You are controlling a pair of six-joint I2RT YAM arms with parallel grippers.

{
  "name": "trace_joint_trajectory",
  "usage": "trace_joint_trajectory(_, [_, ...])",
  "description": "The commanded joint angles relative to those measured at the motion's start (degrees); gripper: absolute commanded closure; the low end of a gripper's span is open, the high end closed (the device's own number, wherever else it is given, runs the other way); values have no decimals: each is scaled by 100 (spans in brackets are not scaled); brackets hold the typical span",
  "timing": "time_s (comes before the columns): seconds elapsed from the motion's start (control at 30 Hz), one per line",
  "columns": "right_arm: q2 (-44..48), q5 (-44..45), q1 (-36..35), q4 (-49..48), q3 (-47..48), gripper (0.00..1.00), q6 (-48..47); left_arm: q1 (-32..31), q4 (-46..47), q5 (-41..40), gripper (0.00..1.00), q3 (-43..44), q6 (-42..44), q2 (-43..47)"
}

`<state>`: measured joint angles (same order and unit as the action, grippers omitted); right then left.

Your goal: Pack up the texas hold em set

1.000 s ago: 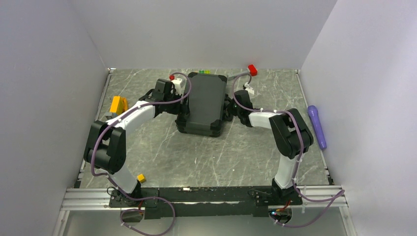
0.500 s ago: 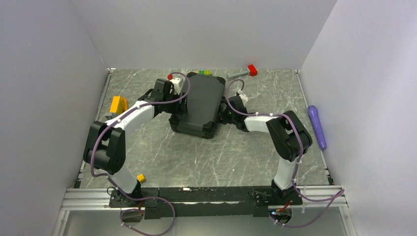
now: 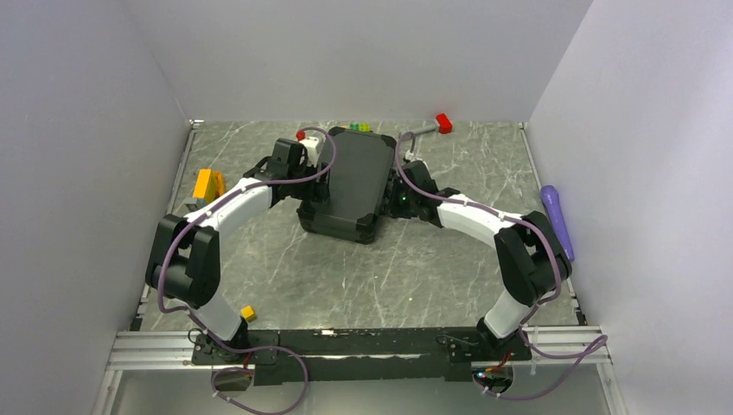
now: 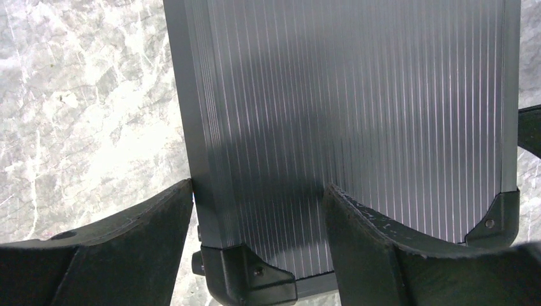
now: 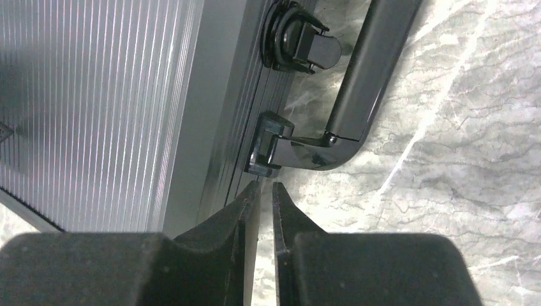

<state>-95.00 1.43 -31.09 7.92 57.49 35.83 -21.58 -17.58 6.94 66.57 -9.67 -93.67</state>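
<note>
Skidding looked likeliest: left gripper point(image 4: 258, 191) wide astride corner of black ribbed plastic briefcase point(image 3: 350, 181), right gripper point(image 5: 263, 191) pinched narrow, empty, by its black bar handle point(image 5: 370, 70); uneven push could swivel case.

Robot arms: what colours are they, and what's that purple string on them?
The left arm and right arm have white tube-shaped links and chunky black joints. The purple string is a thin cable looping along each arm to its base. The jaws are matte black wedges, slightly scuffed.
</note>
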Motion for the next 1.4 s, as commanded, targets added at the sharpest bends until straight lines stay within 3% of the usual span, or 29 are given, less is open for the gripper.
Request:
trace_joint_trajectory(0.0, [-62,-552,219,378,365,83,-445,-153,202,268,22,46,99,374])
trace_joint_trajectory(0.3, [-189,-970,771,5,428,84,-506,-149,193,258,23,67,87,378])
trace_joint_trajectory(0.87, [-1162,-1073,992,-98,1233,94,-692,-153,159,236,24,104,103,345])
trace_joint_trajectory(1.37, [-1594,-1207,1020,-155,1324,96,-716,-144,141,246,24,128,110,308])
